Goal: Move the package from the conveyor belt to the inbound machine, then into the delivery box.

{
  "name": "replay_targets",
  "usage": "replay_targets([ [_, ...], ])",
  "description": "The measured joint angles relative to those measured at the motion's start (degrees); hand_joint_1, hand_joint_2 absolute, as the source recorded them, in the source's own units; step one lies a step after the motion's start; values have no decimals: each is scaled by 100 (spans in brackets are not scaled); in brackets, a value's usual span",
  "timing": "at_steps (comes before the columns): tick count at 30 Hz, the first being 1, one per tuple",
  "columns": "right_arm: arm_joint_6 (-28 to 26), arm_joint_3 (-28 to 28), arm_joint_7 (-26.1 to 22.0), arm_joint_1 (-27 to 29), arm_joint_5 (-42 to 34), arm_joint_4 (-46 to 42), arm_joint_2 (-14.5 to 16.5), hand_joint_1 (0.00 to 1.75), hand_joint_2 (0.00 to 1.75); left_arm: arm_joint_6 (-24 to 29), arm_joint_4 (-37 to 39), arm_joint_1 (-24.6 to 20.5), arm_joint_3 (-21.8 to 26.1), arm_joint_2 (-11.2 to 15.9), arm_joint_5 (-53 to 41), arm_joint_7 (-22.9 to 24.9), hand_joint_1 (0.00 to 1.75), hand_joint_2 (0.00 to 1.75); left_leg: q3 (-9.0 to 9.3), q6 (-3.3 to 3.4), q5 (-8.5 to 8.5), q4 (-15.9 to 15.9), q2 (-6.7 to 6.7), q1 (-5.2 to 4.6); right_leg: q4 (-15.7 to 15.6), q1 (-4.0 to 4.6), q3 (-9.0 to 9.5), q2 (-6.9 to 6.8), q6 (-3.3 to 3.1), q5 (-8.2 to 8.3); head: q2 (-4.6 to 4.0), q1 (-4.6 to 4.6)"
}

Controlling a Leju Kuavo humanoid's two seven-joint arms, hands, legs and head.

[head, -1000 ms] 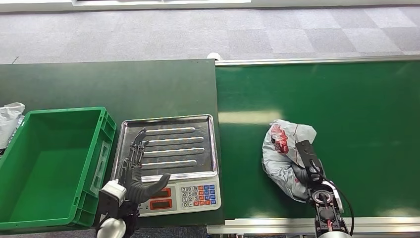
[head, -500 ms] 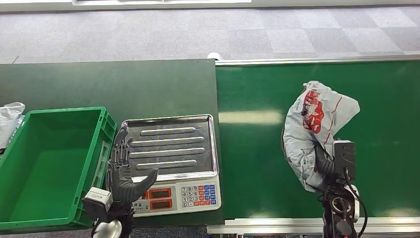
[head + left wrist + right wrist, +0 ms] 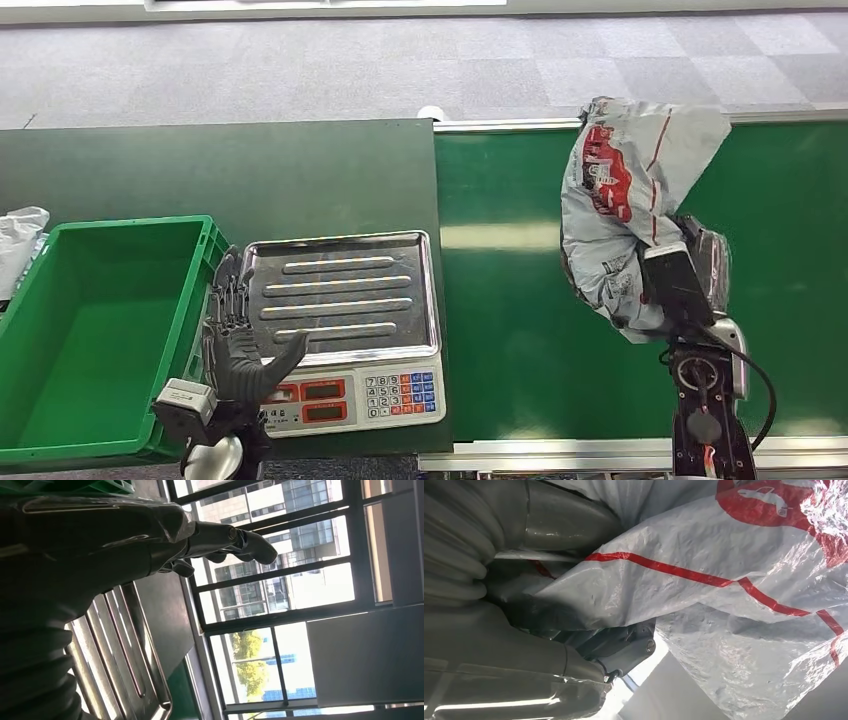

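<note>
A grey plastic package (image 3: 625,200) with red print hangs in the air above the green conveyor belt (image 3: 500,330), gripped by my right hand (image 3: 680,275) from below. The right wrist view shows the same package (image 3: 734,595) pressed against my right hand (image 3: 549,625). The scale with its steel tray (image 3: 345,295) stands left of the belt on the dark table. My left hand (image 3: 238,335) is raised with fingers spread at the tray's left edge, holding nothing; the left hand (image 3: 150,540) is seen above the tray (image 3: 125,660). The green delivery box (image 3: 100,330) stands at the far left, empty.
The scale's keypad and red displays (image 3: 365,390) face me at the table's front edge. A white bag (image 3: 20,240) lies beyond the box's left side. Grey carpet (image 3: 300,70) stretches behind the table and belt.
My right hand has lifted the package off the belt, up and to the right. My left hand has drifted left from over the tray to its left edge.
</note>
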Motion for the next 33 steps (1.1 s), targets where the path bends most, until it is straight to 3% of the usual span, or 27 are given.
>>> replay_targets([
  [6, 139, 884, 84, -1200, 590, 818, -254, 175, 175, 98, 27, -88, -8, 38, 91, 0, 0, 175, 1, 2, 6, 1, -6, 1, 1, 1, 3, -7, -1, 3, 0, 0],
  [13, 496, 2071, 10, -2378, 814, 2056, -209, 175, 175, 164, -36, 29, 1, 91, 111, 0, 0, 175, -2, 2, 6, 1, -7, 1, 3, 1, -2, -7, 0, 2, 0, 0],
  [19, 672, 2784, -110, -2656, 904, 2557, -66, 175, 175, 150, -83, 113, 5, 122, 87, 0, 0, 175, -11, 2, 6, 1, -18, 1, 3, 1, -5, -13, 1, 1, 0, 2],
  [28, 1476, 4079, -375, -2838, 896, 2870, 358, 175, 175, 21, -32, 108, -17, 125, 22, 0, 0, 175, -8, 0, 7, 1, -16, 4, 3, 5, -8, -11, 0, 2, 0, 0],
  [33, 1556, 4558, -378, -2864, 769, 2922, 436, 175, 175, 11, 6, 105, -26, 127, -7, 0, 0, 175, -9, 0, 7, 1, -16, 3, 3, 4, -8, -11, 0, 2, 0, 2],
])
